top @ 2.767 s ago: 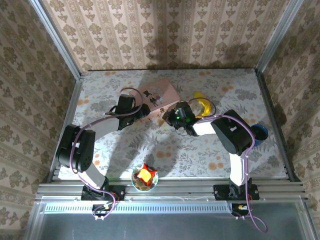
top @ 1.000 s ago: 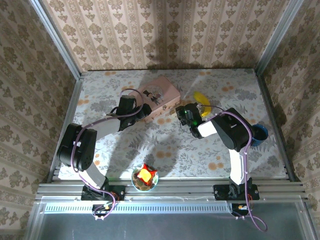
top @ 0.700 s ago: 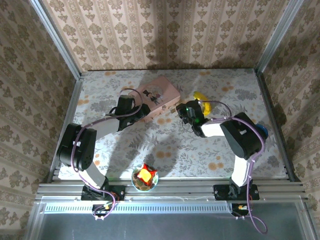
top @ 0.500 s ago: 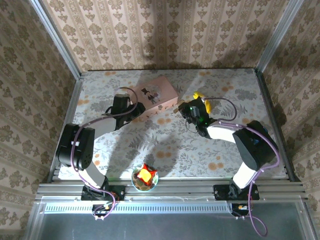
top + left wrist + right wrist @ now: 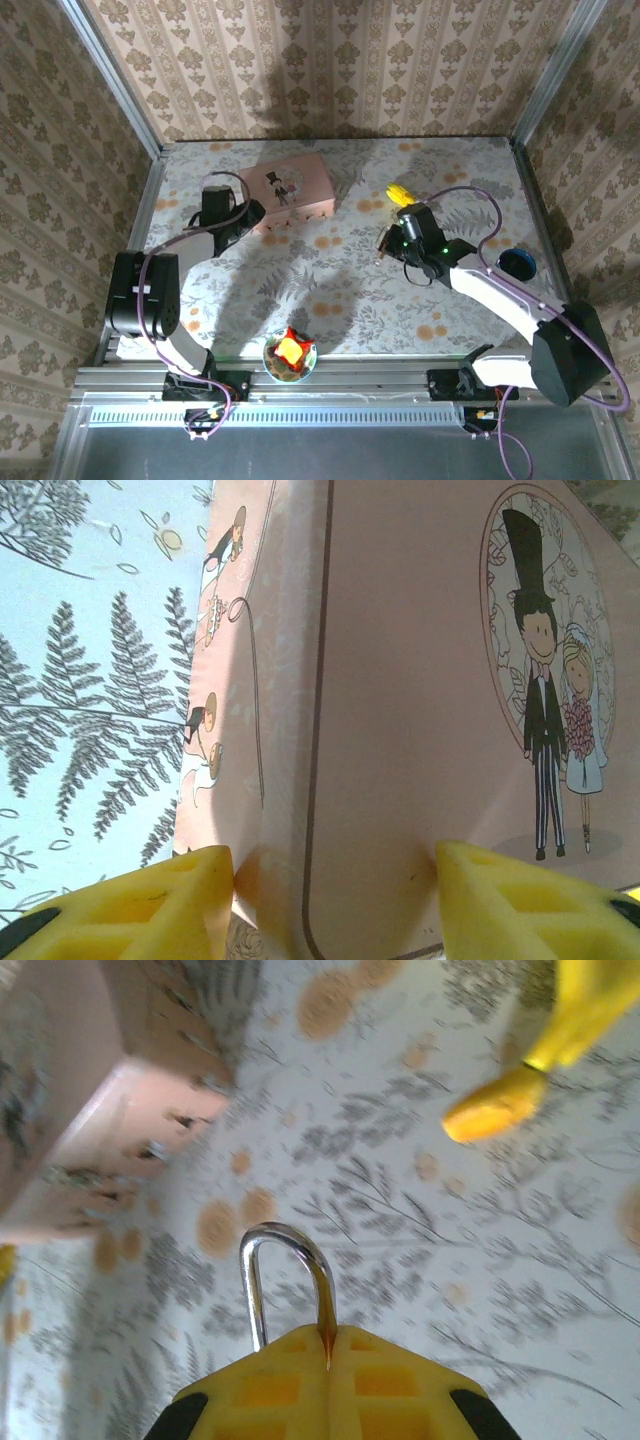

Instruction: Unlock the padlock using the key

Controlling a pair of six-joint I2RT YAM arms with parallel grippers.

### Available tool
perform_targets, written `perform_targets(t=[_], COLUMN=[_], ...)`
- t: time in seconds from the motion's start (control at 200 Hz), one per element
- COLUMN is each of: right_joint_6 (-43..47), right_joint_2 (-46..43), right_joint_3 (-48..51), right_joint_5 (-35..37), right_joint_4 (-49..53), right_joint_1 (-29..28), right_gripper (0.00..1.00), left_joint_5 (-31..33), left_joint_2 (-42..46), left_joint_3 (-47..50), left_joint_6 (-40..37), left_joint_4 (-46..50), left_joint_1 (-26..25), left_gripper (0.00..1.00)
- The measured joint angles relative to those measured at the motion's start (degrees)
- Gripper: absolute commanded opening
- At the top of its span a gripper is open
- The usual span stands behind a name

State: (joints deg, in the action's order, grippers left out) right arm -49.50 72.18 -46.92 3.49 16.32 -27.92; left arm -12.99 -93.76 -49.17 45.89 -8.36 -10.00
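My right gripper (image 5: 391, 243) (image 5: 328, 1332) hangs over the middle of the table, shut on the padlock. The padlock's silvery shackle loop (image 5: 276, 1228) sticks out past the closed yellow fingers; its body is hidden behind them. The key is out of view. My left gripper (image 5: 246, 215) (image 5: 335, 880) is partly open around the left end of the pink box (image 5: 295, 185) (image 5: 420, 680), one yellow finger (image 5: 150, 905) at each side of its corner. The box carries a bride-and-groom picture on its lid and lies apart from the padlock, up and to the left.
A yellow banana (image 5: 399, 193) (image 5: 560, 1040) lies just behind the right gripper. A blue round thing (image 5: 518, 263) sits at the right edge. A bowl (image 5: 290, 357) with red and yellow contents stands at the near edge. Patterned walls close in the table.
The left arm swung left, turning and dragging the pink box with it. The right gripper drew away from the box to the right with the padlock, and its arm stretched out.
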Motion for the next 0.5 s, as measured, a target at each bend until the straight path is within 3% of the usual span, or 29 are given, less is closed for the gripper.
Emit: perform_targets(t=[0.27,0.35,0.5], right_joint_6=[3.2,3.5,4.4], right_joint_2=[-0.6,-0.6,0.0], right_joint_3=[0.1,0.2,0.2], right_joint_5=[2.6,2.7,2.8], right_joint_4=[11.0,11.8,12.3], right_joint_1=[-1.5,-1.6,-1.6], right_gripper=[0.0,0.0,0.0], left_joint_5=[2.4,3.2,2.8], left_joint_2=[-1.8,-3.7,-8.6], left_joint_3=[-5.2,-8.0,-14.6], left_joint_6=[-3.2,-5.0,-8.1], left_joint_4=[7.7,9.9,12.0], left_joint_1=[1.6,2.6,4.5], left_gripper=[0.94,1.0,1.0])
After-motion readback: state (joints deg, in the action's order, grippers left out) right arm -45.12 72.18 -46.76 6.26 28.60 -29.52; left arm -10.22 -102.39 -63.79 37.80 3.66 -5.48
